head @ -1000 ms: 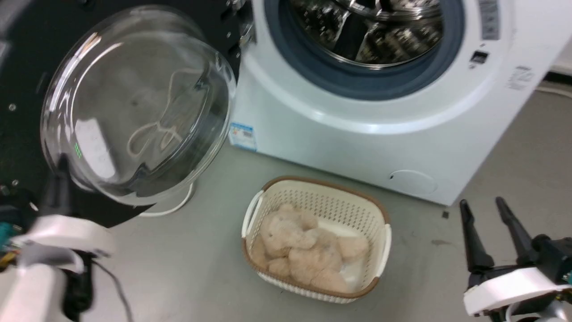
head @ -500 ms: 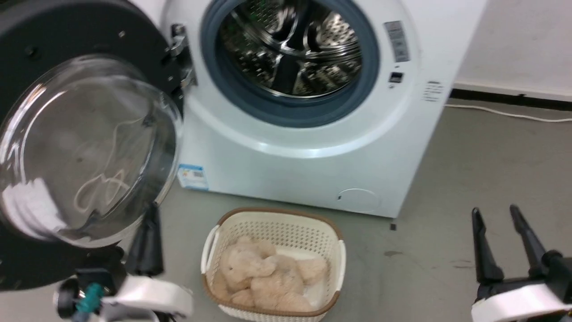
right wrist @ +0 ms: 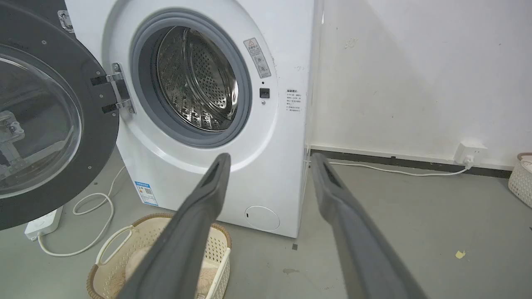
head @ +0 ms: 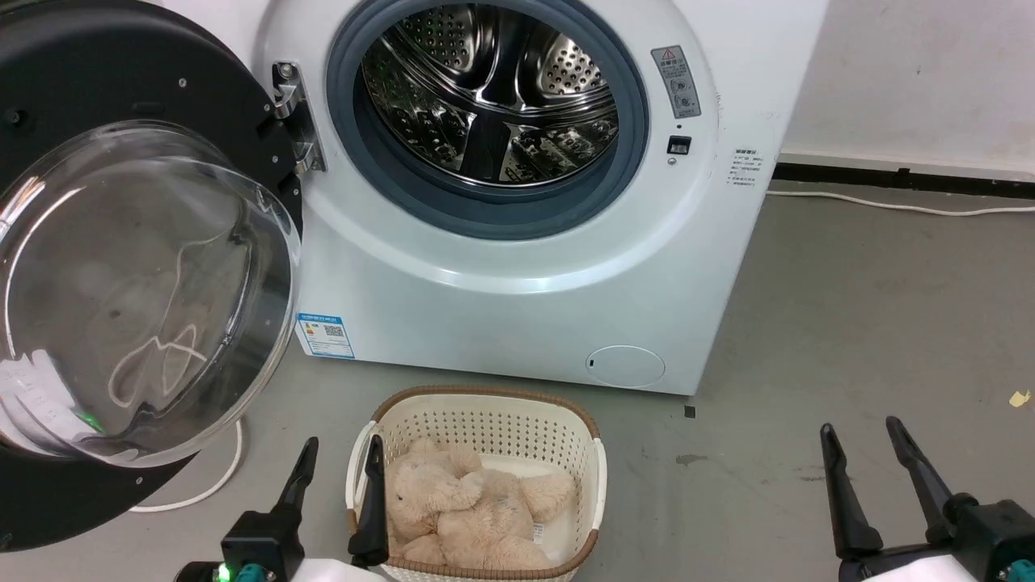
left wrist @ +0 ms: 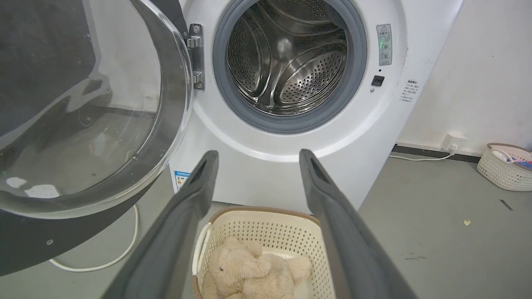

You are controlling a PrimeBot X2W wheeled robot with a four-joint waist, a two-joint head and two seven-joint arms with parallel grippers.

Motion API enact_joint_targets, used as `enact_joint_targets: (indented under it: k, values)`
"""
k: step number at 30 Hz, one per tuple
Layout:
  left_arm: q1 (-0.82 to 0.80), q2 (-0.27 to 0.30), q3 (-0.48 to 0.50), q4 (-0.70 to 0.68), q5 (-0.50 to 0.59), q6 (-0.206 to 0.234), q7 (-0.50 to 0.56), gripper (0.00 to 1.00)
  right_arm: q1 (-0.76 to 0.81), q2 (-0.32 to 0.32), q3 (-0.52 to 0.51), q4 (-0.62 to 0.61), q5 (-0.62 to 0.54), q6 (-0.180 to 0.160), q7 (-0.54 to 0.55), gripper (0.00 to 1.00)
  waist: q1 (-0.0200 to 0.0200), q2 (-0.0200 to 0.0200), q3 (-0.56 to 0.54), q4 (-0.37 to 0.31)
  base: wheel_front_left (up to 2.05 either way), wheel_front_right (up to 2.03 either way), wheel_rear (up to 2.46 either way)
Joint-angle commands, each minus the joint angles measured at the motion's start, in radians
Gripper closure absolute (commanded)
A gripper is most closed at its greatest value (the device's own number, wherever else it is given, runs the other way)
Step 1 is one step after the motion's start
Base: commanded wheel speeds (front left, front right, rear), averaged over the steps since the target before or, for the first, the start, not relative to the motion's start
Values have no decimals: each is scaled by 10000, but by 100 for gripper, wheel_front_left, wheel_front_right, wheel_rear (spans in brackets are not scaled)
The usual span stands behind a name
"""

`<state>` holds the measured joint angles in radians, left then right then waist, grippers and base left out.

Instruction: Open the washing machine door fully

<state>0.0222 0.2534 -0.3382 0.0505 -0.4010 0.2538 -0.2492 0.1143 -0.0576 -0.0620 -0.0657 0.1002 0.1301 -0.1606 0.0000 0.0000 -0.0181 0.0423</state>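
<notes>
Fingers on my left gripper (head: 344,440) stand parted and empty at the near-left rim of the basket (head: 485,393), and my right gripper (head: 859,423) likewise over the floor (head: 849,323). Beyond, the washing machine door (head: 97,81) hangs swung wide left of the washing machine (head: 485,307).
</notes>
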Motion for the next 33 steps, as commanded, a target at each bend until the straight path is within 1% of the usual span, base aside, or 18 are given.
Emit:
enact_joint_targets:
  k: [1, 4, 19, 20, 24, 33]
  values:
    - [118, -44, -7, 22, 84, 57, -102, 0, 126, 54, 6, 45, -85, 6, -59, 0, 0, 0, 0, 1, 0, 0, 0]
    - [108, 7, -123, 74, 297, 30, -110, 0, 158, 64, -30, 120, -229, 6, -81, 0, 0, 0, -10, -15, 0, 0, 0]
    - [-9, -32, -261, 164, 321, -127, -113, 0, 101, 72, 2, 320, -155, 6, -96, 0, 0, 0, -62, -55, 0, 0, 0]
    - [-5, -31, -264, 142, 296, -119, -71, 100, 13, 27, 8, 292, -198, 0, -34, 100, 0, 0, -62, -55, 0, 0, 0]
    - [-5, -39, -286, 143, 301, -111, -61, 100, 6, 25, 12, 296, -203, 0, 4, 100, 0, 0, -61, -57, 0, 0, 0]
    - [-20, -178, -29, 98, 559, -280, 116, 100, -74, 28, 55, 321, -258, 0, 116, 100, 0, 0, -44, -83, 0, 0, 0]
